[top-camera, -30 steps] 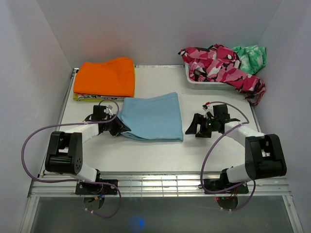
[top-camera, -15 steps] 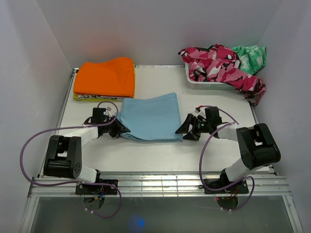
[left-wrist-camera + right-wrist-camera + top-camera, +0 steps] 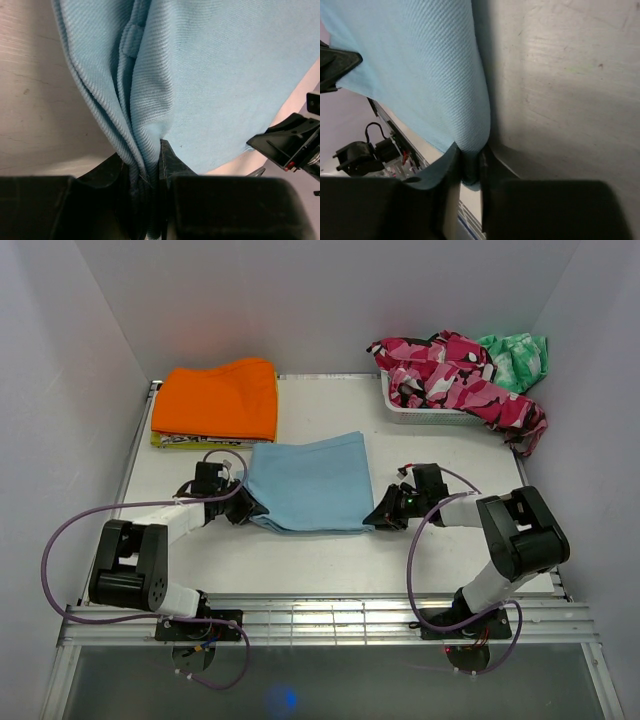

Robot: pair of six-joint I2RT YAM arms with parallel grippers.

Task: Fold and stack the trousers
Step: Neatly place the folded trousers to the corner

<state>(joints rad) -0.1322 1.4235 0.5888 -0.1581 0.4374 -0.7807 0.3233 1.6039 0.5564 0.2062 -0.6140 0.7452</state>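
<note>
Trousers (image 3: pixel 310 483): folded blue square, flat at mid-table (image 3: pixel 440 560). Left gripper (image 3: pixel 243 505) is pinched on the near-left corner, several layers bunched. Right gripper (image 3: pixel 383 517) is nipped on the near-right corner, a thin bite. Risk: the right hold slips on lifting, or layers splay and spoil the fold.
</note>
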